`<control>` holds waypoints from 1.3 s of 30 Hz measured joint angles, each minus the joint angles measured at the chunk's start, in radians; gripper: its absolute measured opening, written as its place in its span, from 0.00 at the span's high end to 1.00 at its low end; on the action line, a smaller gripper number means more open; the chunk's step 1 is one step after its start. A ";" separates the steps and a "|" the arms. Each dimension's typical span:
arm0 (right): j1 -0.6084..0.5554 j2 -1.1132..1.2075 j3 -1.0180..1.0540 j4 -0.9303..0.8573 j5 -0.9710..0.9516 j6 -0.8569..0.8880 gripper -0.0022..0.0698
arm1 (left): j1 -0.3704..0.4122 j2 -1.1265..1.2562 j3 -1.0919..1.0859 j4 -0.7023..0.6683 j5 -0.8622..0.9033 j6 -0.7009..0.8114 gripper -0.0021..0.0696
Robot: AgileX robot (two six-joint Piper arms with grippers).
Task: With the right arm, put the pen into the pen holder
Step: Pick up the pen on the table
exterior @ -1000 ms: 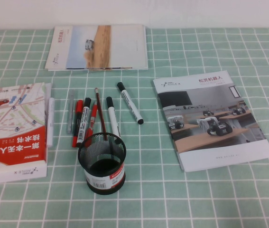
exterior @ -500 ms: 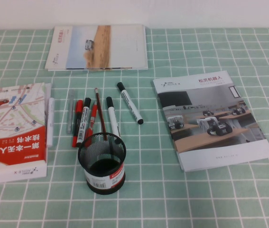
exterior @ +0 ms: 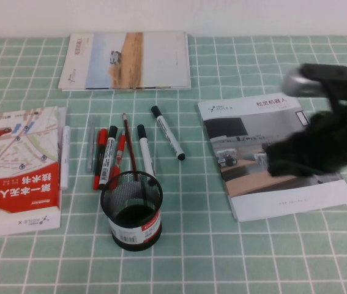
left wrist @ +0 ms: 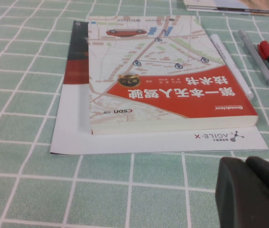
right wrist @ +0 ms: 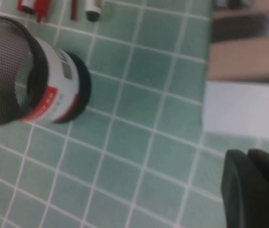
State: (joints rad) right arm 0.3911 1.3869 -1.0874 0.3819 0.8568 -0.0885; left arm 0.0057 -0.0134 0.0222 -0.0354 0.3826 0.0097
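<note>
The pen [exterior: 167,134], a white marker with a black cap and black tail, lies slanted on the green checked cloth behind the pen holder [exterior: 132,210]. The holder is a black mesh cup with a white and red band; it also shows in the right wrist view [right wrist: 25,80]. My right gripper [exterior: 277,162] hangs blurred over the brochure, well to the right of the pen and holder. In its wrist view the right gripper [right wrist: 245,154] is shut and empty. My left gripper [left wrist: 245,161] is shut and empty, low over the cloth near the red and white book [left wrist: 167,80]. It is out of the high view.
More pens lie in a row behind the holder: red pens [exterior: 101,153], a brown pencil [exterior: 129,147] and another white marker [exterior: 145,150]. The red and white book [exterior: 17,168] lies at the left, a grey brochure [exterior: 234,116] at the right, and a booklet [exterior: 127,61] at the back.
My right arm has come into the high view from the right edge and swung left over the grey brochure. The pens and holder have not moved.
</note>
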 joint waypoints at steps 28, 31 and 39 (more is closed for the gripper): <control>0.187 0.952 -1.097 -0.186 0.077 0.011 0.61 | 0.000 0.000 0.000 0.000 0.000 0.000 0.98; 0.187 1.021 -1.177 -0.213 0.091 0.011 0.60 | 0.000 0.000 0.000 0.000 0.000 0.000 0.98; 0.187 1.121 -1.277 -0.273 0.138 0.011 0.60 | 0.000 0.000 0.000 0.000 0.000 0.000 0.98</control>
State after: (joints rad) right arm 0.5776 2.5077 -2.3644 0.1091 0.9948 -0.0774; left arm 0.0057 -0.0134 0.0222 -0.0354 0.3826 0.0097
